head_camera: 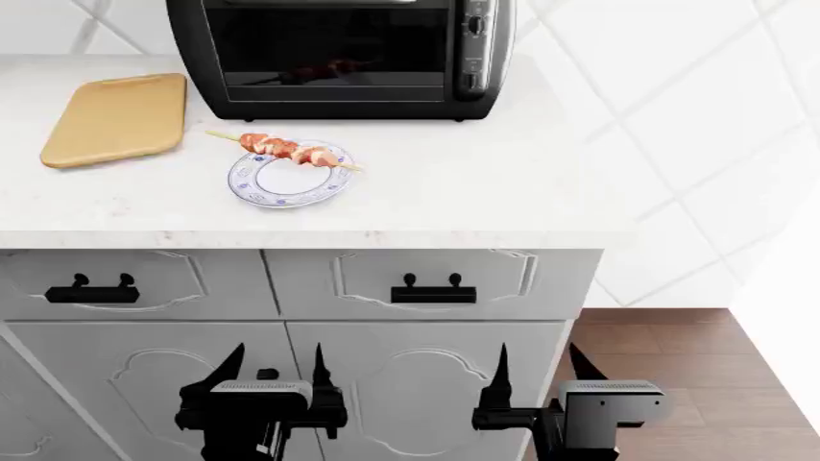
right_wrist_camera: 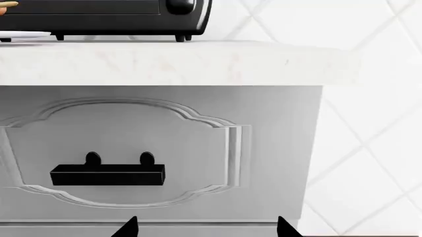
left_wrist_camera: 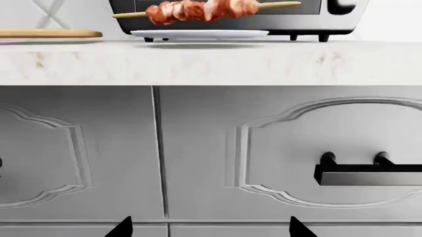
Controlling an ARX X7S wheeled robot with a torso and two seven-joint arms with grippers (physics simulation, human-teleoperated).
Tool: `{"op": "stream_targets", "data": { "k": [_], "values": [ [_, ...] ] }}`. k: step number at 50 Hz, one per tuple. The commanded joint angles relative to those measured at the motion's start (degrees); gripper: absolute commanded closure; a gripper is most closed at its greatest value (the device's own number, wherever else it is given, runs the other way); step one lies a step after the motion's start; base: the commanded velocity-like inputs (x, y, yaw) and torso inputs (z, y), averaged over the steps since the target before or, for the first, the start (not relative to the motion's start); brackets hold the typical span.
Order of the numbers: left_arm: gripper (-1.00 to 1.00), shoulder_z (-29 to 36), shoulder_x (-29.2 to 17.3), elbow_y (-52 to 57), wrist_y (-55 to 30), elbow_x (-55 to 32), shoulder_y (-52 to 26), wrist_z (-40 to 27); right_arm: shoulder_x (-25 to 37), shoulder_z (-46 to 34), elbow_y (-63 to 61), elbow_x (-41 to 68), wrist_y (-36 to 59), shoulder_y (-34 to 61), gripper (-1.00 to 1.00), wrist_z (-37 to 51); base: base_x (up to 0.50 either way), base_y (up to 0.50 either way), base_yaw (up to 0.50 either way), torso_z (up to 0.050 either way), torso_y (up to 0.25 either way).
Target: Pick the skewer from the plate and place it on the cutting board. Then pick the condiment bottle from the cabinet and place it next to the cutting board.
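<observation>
The left hand [head_camera: 275,370] hangs low in front of the cabinet doors, below the surface [head_camera: 423,206], with its two black fingers spread apart and nothing between them. The right hand [head_camera: 539,370] hangs at the same height beside it, also spread wide and holding nothing. In each wrist view only the two dark fingertips [left_wrist_camera: 122,228] show at the frame's edge, well apart from each other, pointing at the grey drawer fronts.

The skewer [head_camera: 284,149] lies across the far rim of the plate [head_camera: 284,187], its stick slanting from the cutting board's side toward the front right, both ends reaching past the rim. Reddish-pink and white chunks fill its middle. From the left wrist view the skewer [left_wrist_camera: 201,10] rides above the plate [left_wrist_camera: 199,34], propped on the rim.

The plate sits on the white marbled surface, near its front edge. The cutting board [head_camera: 118,117] lies to the plate's left and a little farther back, flat, apart from the plate, its slot handle at the far end. In the left wrist view the cutting board [left_wrist_camera: 49,33] shows only as a thin tan edge.

Behind the plate stands a black toaster oven [head_camera: 336,58], door closed. Under the surface are two drawers, each with a black bar handle [head_camera: 433,293]; the left wrist view faces one handle [left_wrist_camera: 366,173] and the right wrist view faces one [right_wrist_camera: 108,174]. The condiment bottle is not visible in any view.
</observation>
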Motion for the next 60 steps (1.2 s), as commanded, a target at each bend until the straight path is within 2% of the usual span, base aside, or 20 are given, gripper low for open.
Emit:
{"op": "stream_targets", "data": {
  "k": [1,12,49,54,57,60],
  "values": [
    [-1.0,1.0,-0.9,0.0,0.0,-0.9,-0.1,-1.0,1.0,-1.3,-0.2,0.3,-0.4,-0.1,-1.0,1.2,0.0,0.0,0.0,0.0,0.0],
    [-1.0,3.0,-2.8,0.8,0.0,-3.9,-0.4,-1.9,3.0,-3.9,-1.2,1.4,-0.2,0.2,-1.0,2.1,0.0,0.0,0.0,0.0,0.0],
    [-1.0,6.0,-5.7,0.7,1.9,-6.6,-0.7,-4.8,5.4,-7.6,-3.9,5.5,2.7,0.7,-1.0,3.7,0.02,0.5,0.0,0.0,0.0],
    [-1.0,6.5,-5.9,1.2,4.8,-5.7,-0.4,-5.7,6.8,-9.0,-5.7,4.5,3.6,0.5,-1.0,3.4,0.0,0.0,0.0,0.0,0.0],
    [-1.0,6.7,-6.9,4.3,0.6,-6.8,-1.1,-5.2,7.8,-9.3,-8.7,4.2,6.7,0.7,-1.0,3.4,0.0,0.0,0.0,0.0,0.0],
    [-1.0,7.9,-9.0,6.5,0.5,-6.7,-2.3,-2.8,8.5,-9.0,-10.5,4.0,7.6,1.2,-1.0,3.9,0.0,0.0,0.0,0.0,0.0]
  ]
}}
